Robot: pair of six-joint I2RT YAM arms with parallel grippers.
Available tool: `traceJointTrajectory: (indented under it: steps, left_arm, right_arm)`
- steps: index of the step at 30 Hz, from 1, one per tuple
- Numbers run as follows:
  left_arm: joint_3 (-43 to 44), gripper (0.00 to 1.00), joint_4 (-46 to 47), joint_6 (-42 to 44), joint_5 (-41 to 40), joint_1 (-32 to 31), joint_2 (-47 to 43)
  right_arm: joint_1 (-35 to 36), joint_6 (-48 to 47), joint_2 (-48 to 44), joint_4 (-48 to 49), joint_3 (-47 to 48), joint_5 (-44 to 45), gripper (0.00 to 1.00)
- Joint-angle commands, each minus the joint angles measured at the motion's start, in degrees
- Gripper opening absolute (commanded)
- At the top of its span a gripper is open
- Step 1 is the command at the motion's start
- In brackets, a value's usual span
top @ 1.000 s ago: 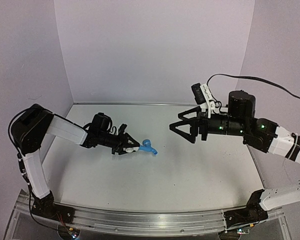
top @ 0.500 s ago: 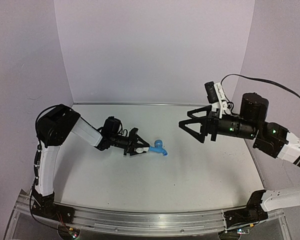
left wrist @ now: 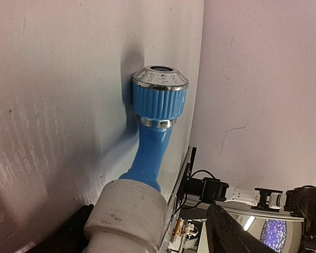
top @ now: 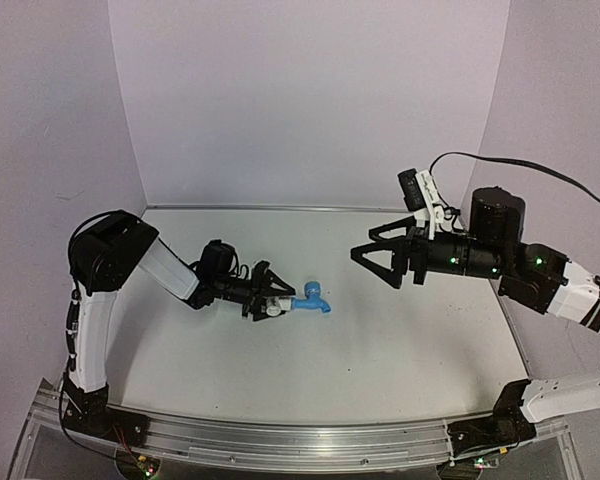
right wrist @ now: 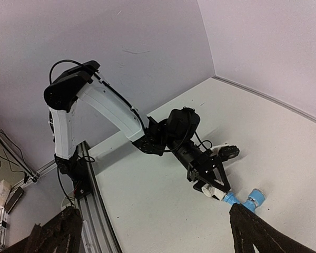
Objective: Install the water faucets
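Down on the left side of the white table [top: 380,350], the left gripper [top: 268,304] stretches out low and nearly level, reaching toward the middle. Its jaws are opening around a small white cylindrical plastic fitting [left wrist: 127,212], and out of that fitting's far end pokes the small light-blue plastic tap [top: 314,299]. So the tap sits near the centre of the table, just past the left fingertips, joined to the fitting and no longer held.

From the left wrist camera the tap fills the view. Its blue stem rises out of the white cylinder to a ribbed blue collar capped by a silvery round knob [left wrist: 160,77]. The knob casts a tight shadow on the table right beside it; whether it touches the surface, I cannot tell.

Over on the right, the right gripper [top: 368,262] hangs above the table, well apart from the tap, with its jaws spread wide and nothing between them. It points across at the left gripper. The right wrist camera looks down the length of the left arm, with fitting and blue tap at its tip.
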Motion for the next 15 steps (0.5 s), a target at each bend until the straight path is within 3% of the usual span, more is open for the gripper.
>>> traceJointTrajectory:
  steps: [1,8,15]
  left_arm:
    - [-2.85,0.78,-6.93,4.36,-4.81,0.98,-3.18]
    - [-4.63,0.83,-22.01,14.79,-14.13,3.71,-10.69]
    - [1.87,0.88,-49.47,32.88,-35.76,4.05,-19.72]
  right_arm:
    - [-0.16,0.42,-0.09,1.35,0.79,0.19,0.98]
    - [-0.16,0.81,0.01,0.32,0.83,2.89,0.98]
    - [-0.21,0.92,-0.18,-5.58,1.86,18.09,0.98]
